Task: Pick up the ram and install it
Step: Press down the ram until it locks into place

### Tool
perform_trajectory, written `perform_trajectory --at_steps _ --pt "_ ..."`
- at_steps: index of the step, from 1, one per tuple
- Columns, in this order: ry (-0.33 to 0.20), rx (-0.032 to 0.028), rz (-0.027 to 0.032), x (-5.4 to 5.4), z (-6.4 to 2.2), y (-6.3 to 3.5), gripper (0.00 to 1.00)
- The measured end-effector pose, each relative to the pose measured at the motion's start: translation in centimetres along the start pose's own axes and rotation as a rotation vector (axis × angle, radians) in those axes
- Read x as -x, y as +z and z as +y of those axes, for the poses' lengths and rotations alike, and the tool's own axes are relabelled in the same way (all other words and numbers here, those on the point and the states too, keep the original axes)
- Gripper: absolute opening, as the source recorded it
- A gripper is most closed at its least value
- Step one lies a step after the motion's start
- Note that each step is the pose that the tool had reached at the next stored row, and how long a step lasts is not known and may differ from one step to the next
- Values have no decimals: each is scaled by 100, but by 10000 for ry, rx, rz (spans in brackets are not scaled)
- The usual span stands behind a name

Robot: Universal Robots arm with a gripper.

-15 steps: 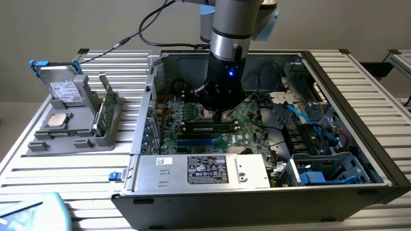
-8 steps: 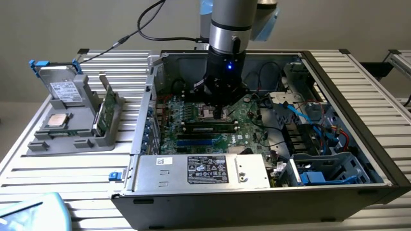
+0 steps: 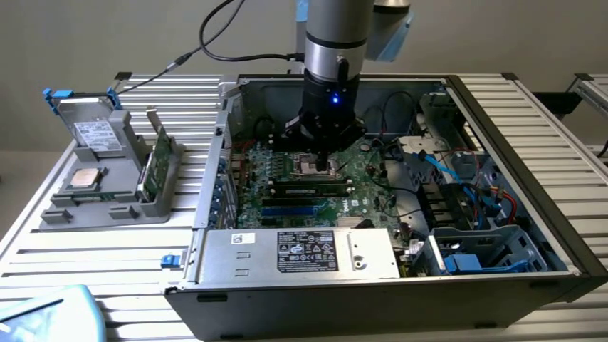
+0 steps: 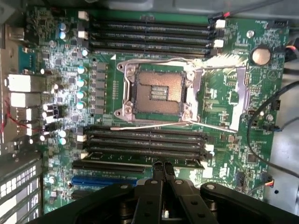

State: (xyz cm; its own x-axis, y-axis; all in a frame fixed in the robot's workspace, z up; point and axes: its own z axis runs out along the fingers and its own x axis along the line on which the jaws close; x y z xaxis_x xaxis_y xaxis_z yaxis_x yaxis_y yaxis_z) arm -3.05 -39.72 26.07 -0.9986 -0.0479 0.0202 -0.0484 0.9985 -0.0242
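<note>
A ribbed metal bench (image 3: 114, 285) held an open computer case (image 3: 532, 235). The claw (image 4: 163, 167) hung low over the motherboard (image 4: 233, 93), fingers pressed together, empty. The ram (image 3: 308, 189) sat in a slot just below the empty processor socket (image 4: 156, 93).

- Table (image 3: 105, 274): slatted aluminium top, pale grey, ribs running across the exterior view.
- Computer case (image 3: 380, 303): open, lying on its side on the table, toward the exterior view's right.
- Grey tray (image 3: 100, 206): resting on the table at the exterior view's left, just beside the case.
- Light blue object (image 3: 43, 313): at the near corner on the exterior view's left, partly cut off; identity unclear.
</note>
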Motion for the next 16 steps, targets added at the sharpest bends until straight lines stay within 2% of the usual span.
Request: perform_trajectory --at_steps 2,11,16 --pt "44 70 -2 -37 2 0 11" --pt "277 128 1 -84 -32 2 11" --pt "281 222 -3 -92 -81 3 11"
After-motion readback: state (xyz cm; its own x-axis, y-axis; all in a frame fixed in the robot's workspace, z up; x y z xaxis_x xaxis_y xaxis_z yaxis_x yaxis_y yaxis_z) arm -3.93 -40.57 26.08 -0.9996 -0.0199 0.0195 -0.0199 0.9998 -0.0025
